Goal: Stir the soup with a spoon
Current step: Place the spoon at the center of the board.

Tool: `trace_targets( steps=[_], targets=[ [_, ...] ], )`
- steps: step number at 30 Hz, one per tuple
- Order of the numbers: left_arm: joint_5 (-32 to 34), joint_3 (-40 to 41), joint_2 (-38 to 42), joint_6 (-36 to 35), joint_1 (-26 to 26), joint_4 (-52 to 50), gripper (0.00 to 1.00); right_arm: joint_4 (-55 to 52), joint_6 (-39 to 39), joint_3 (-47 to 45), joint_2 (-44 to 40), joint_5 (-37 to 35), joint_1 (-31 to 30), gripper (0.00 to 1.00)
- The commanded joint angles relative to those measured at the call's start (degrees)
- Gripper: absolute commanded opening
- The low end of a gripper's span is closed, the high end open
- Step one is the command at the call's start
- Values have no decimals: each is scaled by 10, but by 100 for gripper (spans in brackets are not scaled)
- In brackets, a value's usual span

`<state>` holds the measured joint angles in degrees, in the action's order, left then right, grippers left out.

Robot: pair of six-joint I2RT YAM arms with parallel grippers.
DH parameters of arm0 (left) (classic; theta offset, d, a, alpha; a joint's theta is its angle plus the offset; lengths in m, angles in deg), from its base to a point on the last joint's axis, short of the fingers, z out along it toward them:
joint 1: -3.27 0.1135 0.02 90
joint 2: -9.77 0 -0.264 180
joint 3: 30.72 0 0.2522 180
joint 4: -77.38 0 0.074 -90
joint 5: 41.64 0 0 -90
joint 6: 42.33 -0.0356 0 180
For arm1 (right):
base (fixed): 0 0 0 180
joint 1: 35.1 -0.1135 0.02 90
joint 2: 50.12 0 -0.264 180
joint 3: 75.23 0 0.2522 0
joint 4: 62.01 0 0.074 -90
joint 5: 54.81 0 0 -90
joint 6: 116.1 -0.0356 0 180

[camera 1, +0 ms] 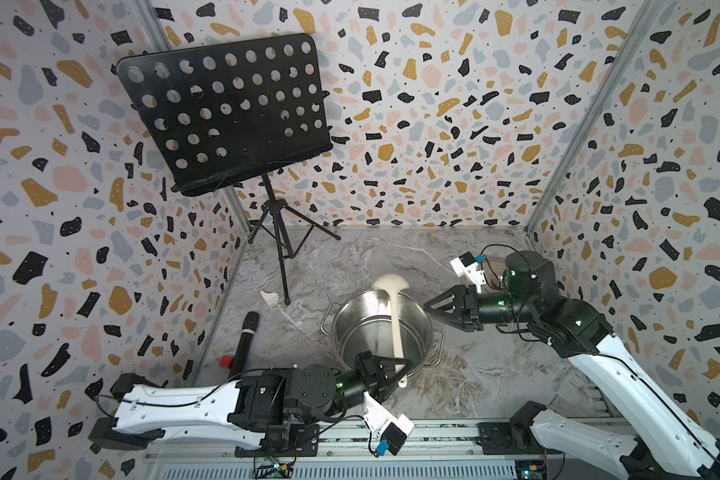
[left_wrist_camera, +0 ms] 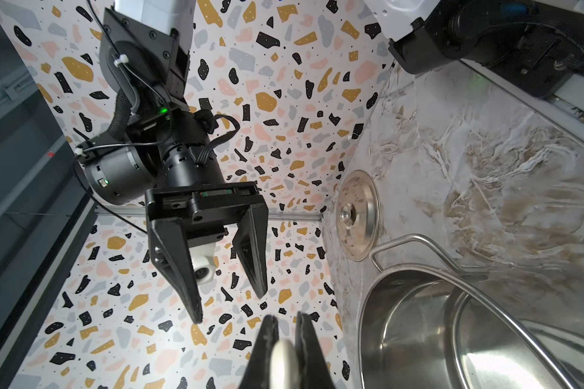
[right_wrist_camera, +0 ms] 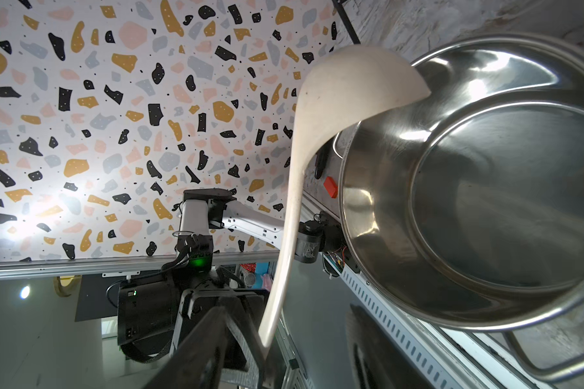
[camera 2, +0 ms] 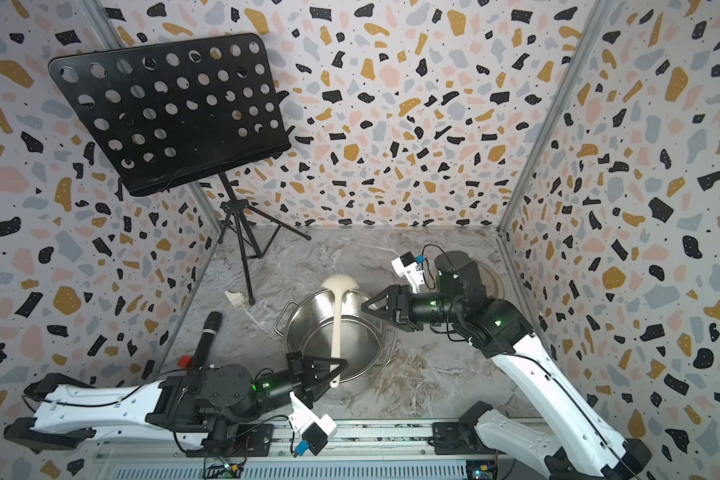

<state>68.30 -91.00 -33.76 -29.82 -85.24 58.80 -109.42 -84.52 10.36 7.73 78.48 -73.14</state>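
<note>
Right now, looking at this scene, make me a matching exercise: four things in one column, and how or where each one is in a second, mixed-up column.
Things
1. spoon
2. microphone
3. lid
4. right gripper

States
A. open, holding nothing
B. black, lying on the table
C. handle clamped in the left gripper, bowl by the rim of the pot
D. steel, flat on the table, knob up

Pairs: 1-C, 2-B, 3-D, 4-A

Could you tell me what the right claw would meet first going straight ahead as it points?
Likely the spoon handle above the pot; height of the right claw is unclear.
</note>
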Motion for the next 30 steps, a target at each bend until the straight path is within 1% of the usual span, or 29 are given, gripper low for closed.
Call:
trace_targets(
  steps=[1, 6, 11, 15, 18, 21, 22, 25, 26, 28, 30],
  targets=[
    [-2, 1, 0, -33, -3, 61, 0, 56, -25, -9, 12, -21, -30, 56],
    [0, -6, 2, -34, -4, 51, 0, 87, -33, -24, 27, -40, -65, 55],
    [-1, -8, 7, -30, -5, 38, 0, 137, -49, -32, 47, -44, -92, 52],
    [-1, -9, 7, -28, -6, 35, 0, 174, -62, -36, 60, -46, -110, 47],
    [-3, -10, 6, -25, -6, 33, 0, 191, -69, -41, 61, -50, -116, 39],
    [-5, -12, 5, -25, -6, 36, 0, 185, -67, -45, 60, -54, -117, 25],
    [-4, -13, 5, -25, -7, 38, 0, 182, -66, -48, 57, -59, -117, 19],
    [2, -11, 7, -19, -6, 46, 0, 172, -62, -51, 46, -79, -116, 5],
    [4, -9, 8, -12, -7, 51, 4, 168, -58, -52, 44, -86, -116, 0],
    [10, -4, 13, 8, -6, 66, 23, 156, -47, -49, 39, -97, -116, 0],
    [27, -3, 14, 55, -6, 78, 43, 140, -31, -43, 33, -97, -105, 0]
  ],
)
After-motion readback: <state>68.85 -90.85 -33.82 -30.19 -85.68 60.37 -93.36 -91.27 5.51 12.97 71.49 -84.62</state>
